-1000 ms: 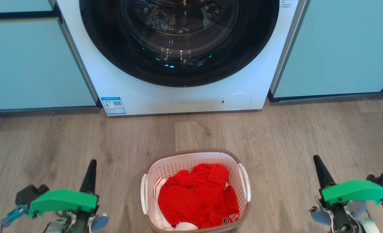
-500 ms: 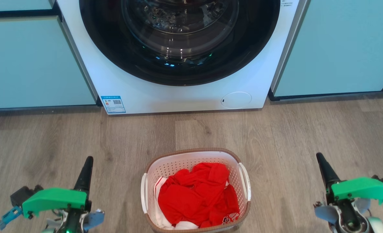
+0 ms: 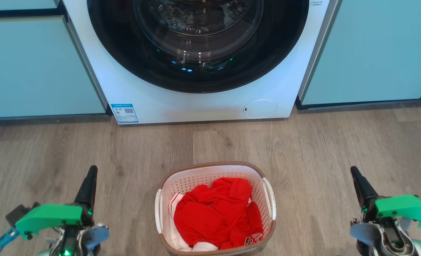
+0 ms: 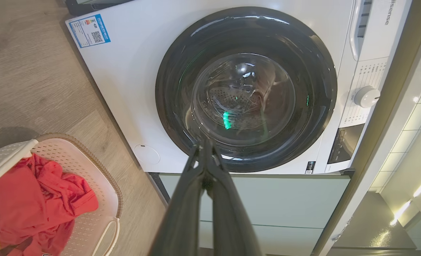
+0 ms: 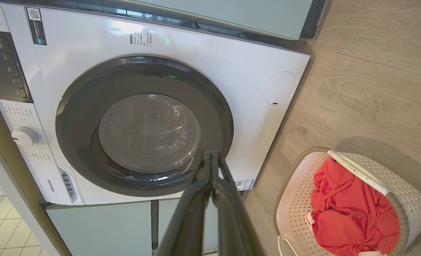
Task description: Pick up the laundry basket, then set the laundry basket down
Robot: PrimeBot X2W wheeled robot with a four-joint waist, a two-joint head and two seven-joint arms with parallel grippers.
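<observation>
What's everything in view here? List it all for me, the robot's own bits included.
laundry basket: one, white with a brown rim, on the floor in front of the washer.
clothes: one heap, red with some white, inside the basket.
washing machine: one, white with a dark round door, behind the basket.
label: one, blue, at the washer's lower left corner.
cabinets: several fronts, pale teal, on either side of the washer.
floor: grey-brown, wood look.
left end effector: one, dark fingers shut, empty, left of the basket and apart from it.
right end effector: one, dark fingers shut, empty, right of the basket and apart from it.
</observation>
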